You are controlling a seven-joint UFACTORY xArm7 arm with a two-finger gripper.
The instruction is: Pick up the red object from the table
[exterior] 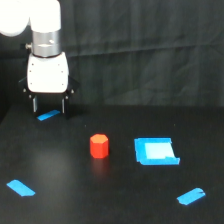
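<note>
Start at your gripper (49, 106), which hangs at the back of the scene on the exterior view's left, pointing straight down from the white arm (46, 47) with its two dark fingers (34, 104) spread apart and nothing between them. Their tips sit low over the surface (65, 200), though you cannot tell from this view whether they touch it. Just below and between the fingers lies a short blue tape strip (48, 116), flat on the black surface. Moving away from the gripper, toward the camera and to the exterior view's right, you find the red object (99, 146): a short red-orange block standing upright on the surface, apart from the gripper and free of any contact with it. Farther on the same side, beside the red object but not touching it, lies a blue square piece (156, 151), flat with a paler centre. Farthest from the gripper are two more tape strips near the front edge: one (20, 188) almost straight toward the camera from the gripper, the other (191, 196) well off to the exterior view's right, beyond the blue square piece.
</note>
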